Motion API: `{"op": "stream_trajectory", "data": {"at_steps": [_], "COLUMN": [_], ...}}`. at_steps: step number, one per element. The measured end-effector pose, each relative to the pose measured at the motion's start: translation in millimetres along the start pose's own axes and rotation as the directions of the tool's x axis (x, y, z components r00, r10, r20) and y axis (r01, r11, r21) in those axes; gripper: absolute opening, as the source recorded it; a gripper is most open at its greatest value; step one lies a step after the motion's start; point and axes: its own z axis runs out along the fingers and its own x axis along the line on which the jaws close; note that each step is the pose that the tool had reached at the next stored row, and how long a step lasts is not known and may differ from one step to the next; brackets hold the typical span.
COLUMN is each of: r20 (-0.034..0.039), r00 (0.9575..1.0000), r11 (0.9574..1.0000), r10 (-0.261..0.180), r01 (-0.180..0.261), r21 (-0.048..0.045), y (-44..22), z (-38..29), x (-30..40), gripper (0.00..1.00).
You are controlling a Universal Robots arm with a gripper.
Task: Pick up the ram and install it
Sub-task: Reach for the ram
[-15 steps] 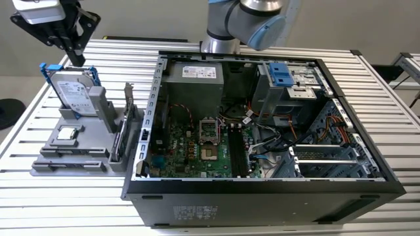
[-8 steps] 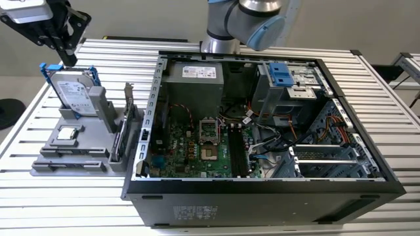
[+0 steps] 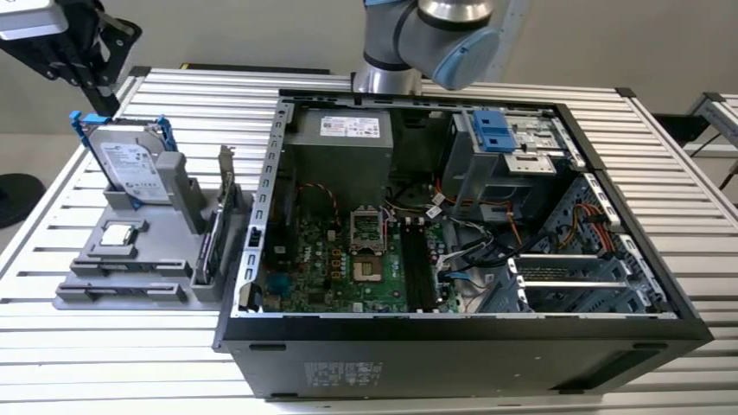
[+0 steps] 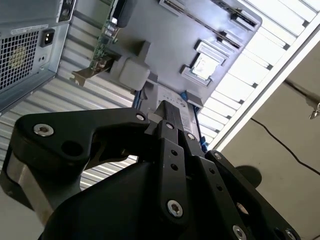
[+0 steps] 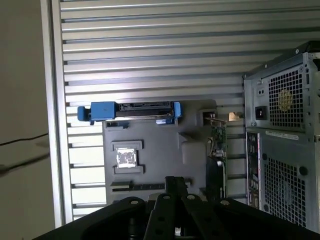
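Looked past the black gripper, jaws together, onto a grey tray on the slatted table. Held a hard drive in a blue caddy, a silver chip, and an expansion card just beside the computer case.

Robotics lab or test workshop, by the look. An industrial robot arm is rising from the far edge of a ribbed aluminium counter. An open computer case is lying on it, showing boards and wiring. A grey parts fixture is sitting beside it, holding loose components.
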Motion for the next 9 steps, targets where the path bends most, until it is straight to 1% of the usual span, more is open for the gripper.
{"op": "stream_trajectory", "data": {"at_steps": [7, 9], "r20": [0.0000, -0.0001], "r00": [1.0000, 1.0000], "r11": [1.0000, 1.0000], "r10": [0.000, 0.000], "r01": [0.000, 0.000], "r21": [0.0000, 0.0000], "y": [-1.0, -1.1], "z": [-0.3, -0.4], "x": [13.5, 16.4], "gripper": [0.00, 0.00]}}
